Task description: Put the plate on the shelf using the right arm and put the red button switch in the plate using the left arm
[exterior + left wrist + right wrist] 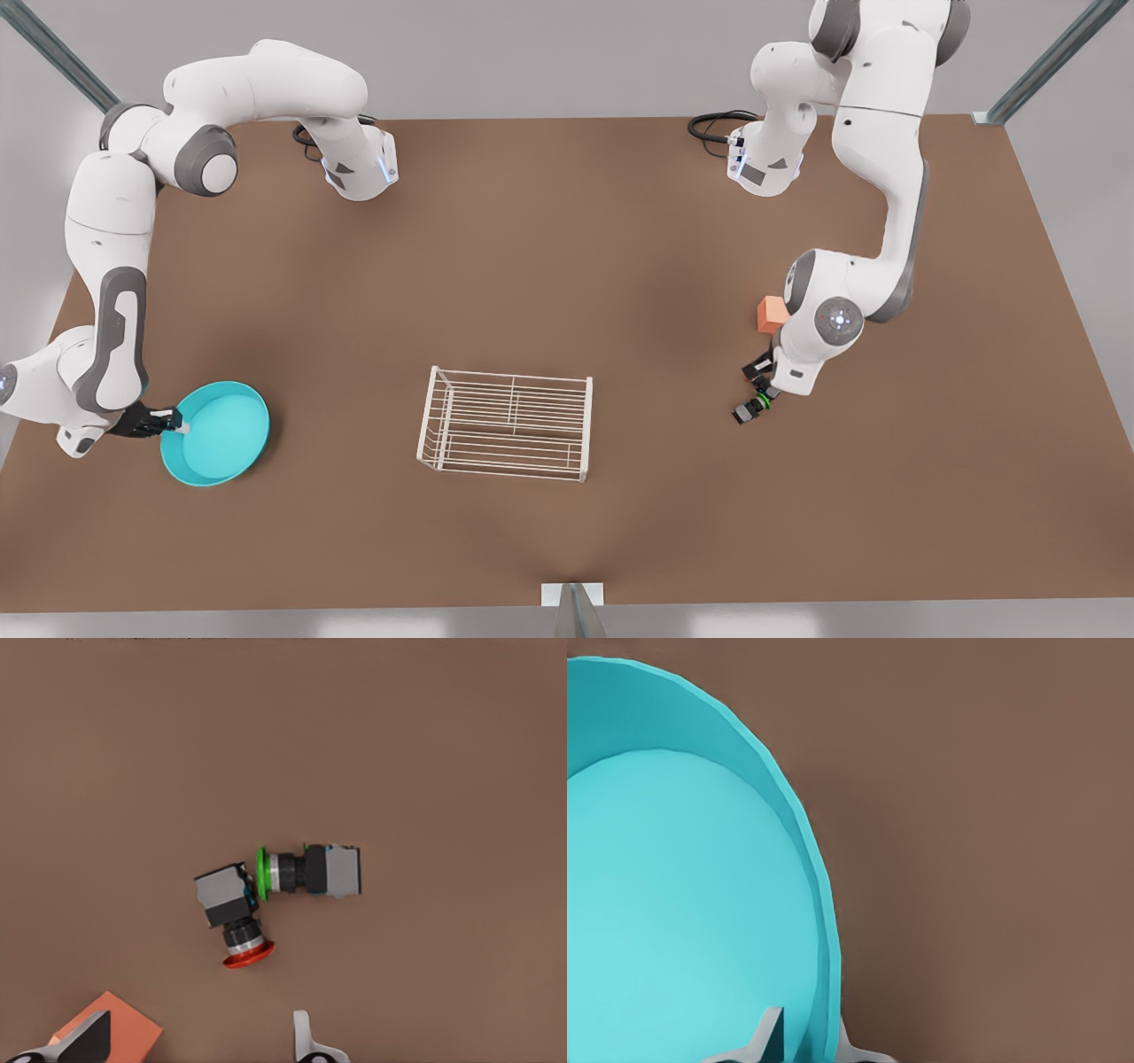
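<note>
Right gripper (177, 424) at the front view's left, fingers straddling the rim of the plate (217, 434), one finger inside and one outside, closed on it; plate resting on the brown table (567, 266), well apart from the shelf (505, 424). Shelf standing upright near the table's centre, nothing on it. Left gripper (760, 383) at the front view's right, poised over the red button switch (232, 911), fingers spread apart, gripping nothing. Red button switch lying on its side on the table, body touching the green cap of the green button switch (310, 871). Orange cube (772, 314) just beyond, on the far side of the left gripper.
</note>
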